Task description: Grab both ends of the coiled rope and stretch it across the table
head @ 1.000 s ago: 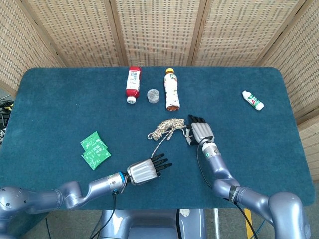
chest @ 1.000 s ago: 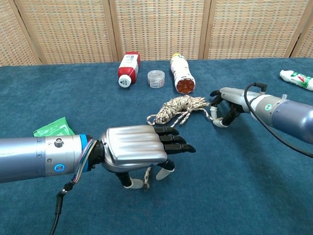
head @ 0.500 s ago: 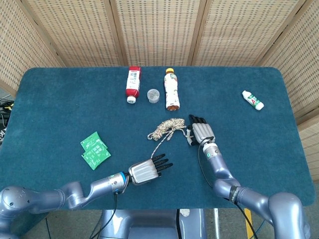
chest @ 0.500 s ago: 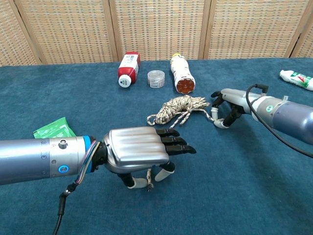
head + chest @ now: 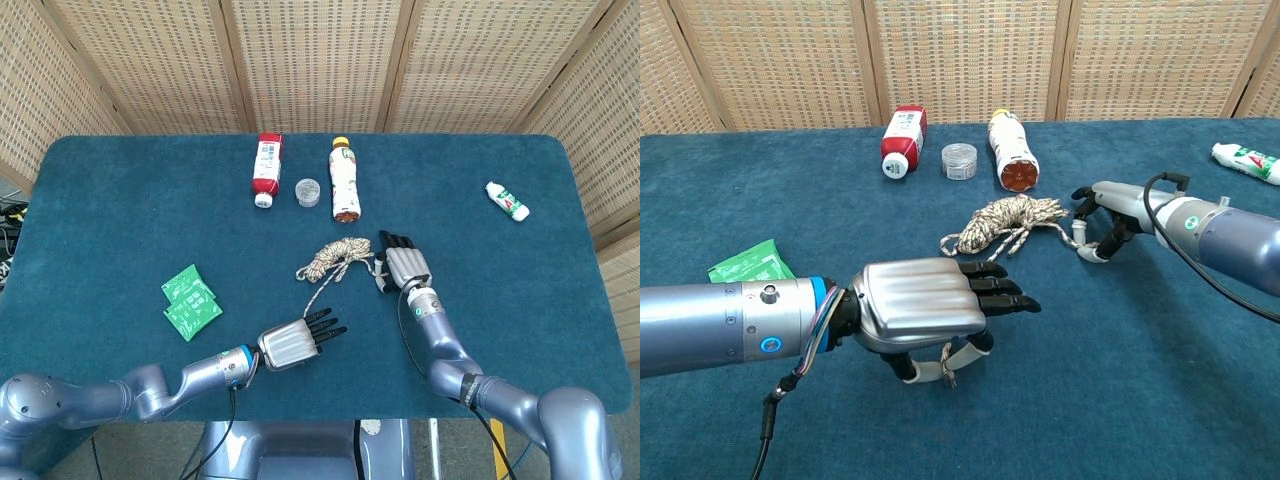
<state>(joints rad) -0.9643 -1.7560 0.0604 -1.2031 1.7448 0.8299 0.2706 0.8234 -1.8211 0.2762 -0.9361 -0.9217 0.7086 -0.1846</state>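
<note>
The coiled rope (image 5: 1012,220) lay mid-table between the hands — the left hand (image 5: 925,305) pinched its near end, the right hand (image 5: 1102,212) pinched the far end by the coil — so a good stretch called for firm pinches and slow, level, opposite pulls.

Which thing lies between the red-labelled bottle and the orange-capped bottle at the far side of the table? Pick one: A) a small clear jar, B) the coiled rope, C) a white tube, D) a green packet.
A: the small clear jar sits between the red-labelled bottle and the orange-capped bottle; the coiled rope lies nearer the robot.
</note>
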